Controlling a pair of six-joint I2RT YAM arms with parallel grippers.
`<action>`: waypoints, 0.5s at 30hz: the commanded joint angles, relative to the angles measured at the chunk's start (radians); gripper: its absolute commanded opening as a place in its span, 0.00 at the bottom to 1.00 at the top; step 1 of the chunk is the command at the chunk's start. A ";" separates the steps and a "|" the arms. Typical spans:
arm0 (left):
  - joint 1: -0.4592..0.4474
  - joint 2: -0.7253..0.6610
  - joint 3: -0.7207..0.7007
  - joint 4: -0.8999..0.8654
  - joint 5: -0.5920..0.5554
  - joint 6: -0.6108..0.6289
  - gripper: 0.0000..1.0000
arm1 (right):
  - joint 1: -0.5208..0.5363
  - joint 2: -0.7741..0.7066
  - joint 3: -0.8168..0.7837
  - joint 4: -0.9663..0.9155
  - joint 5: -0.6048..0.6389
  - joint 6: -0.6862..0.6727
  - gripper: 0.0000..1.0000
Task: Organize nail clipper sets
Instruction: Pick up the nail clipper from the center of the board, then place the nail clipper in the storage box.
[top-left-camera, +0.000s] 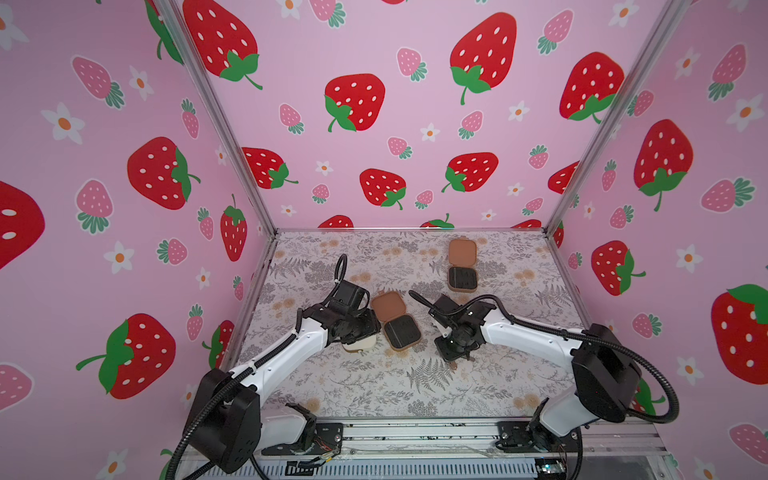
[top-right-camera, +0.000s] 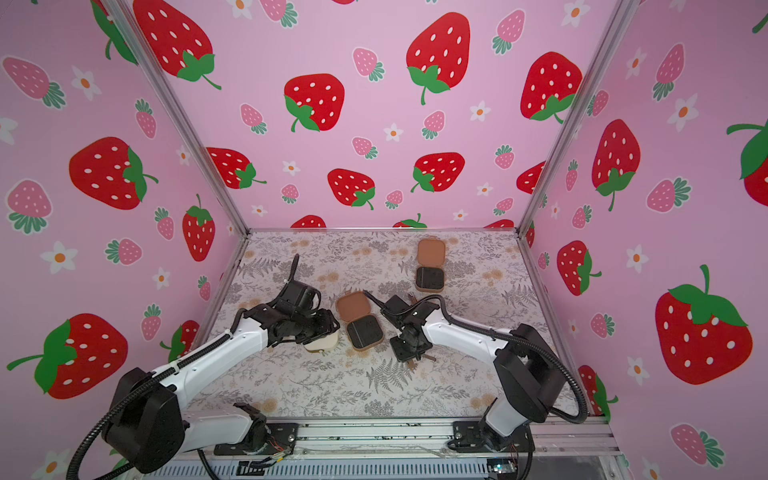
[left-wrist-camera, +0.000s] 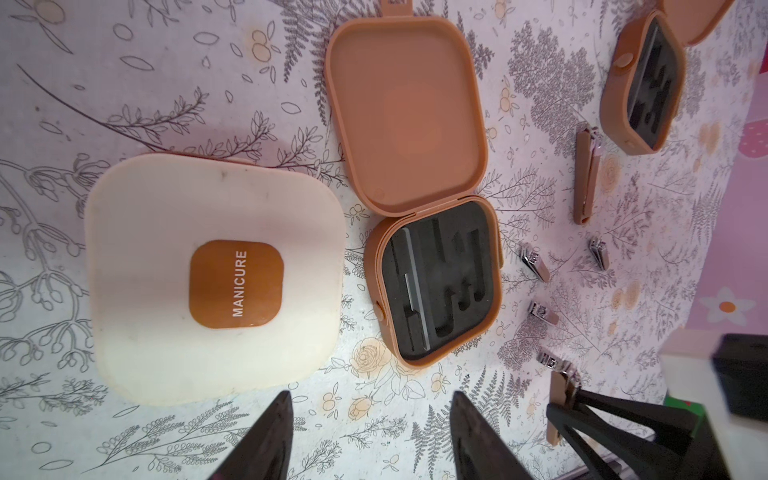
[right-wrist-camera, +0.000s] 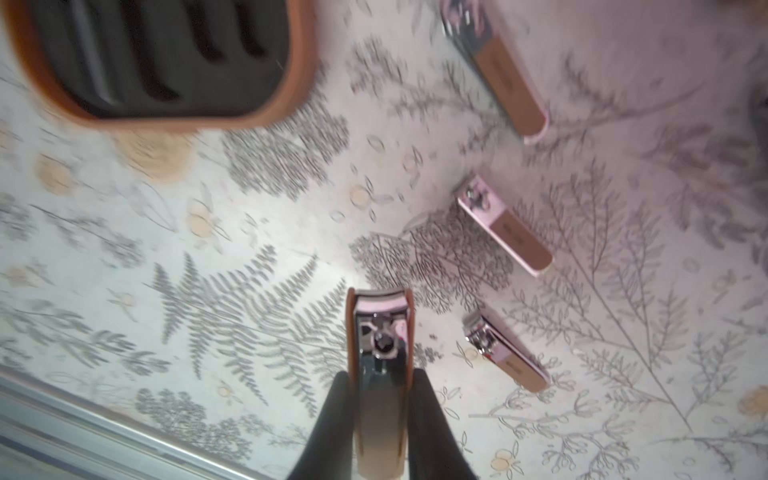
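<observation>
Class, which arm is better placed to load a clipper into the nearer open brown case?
Right. The right claw grips a clipper near that brown case; the left claw is open, empty, by the closed cream case.

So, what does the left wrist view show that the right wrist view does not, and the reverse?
Only the left wrist view: the closed cream case with its MANICURE badge, the open lid of the near brown case, the far brown case, and the open left gripper. Only the right wrist view: the steel head of the held clipper close up. Both: the right gripper shut on that clipper, the near case's black slotted inside, loose clippers.
</observation>
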 joint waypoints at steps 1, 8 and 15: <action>-0.005 0.009 -0.009 0.016 0.000 -0.009 0.61 | 0.008 0.077 0.118 -0.065 -0.029 -0.040 0.15; -0.005 -0.001 -0.023 0.021 -0.004 -0.012 0.61 | 0.007 0.298 0.391 -0.108 -0.090 -0.085 0.15; -0.004 -0.015 -0.021 -0.010 -0.032 -0.013 0.61 | 0.007 0.463 0.572 -0.111 -0.172 -0.087 0.15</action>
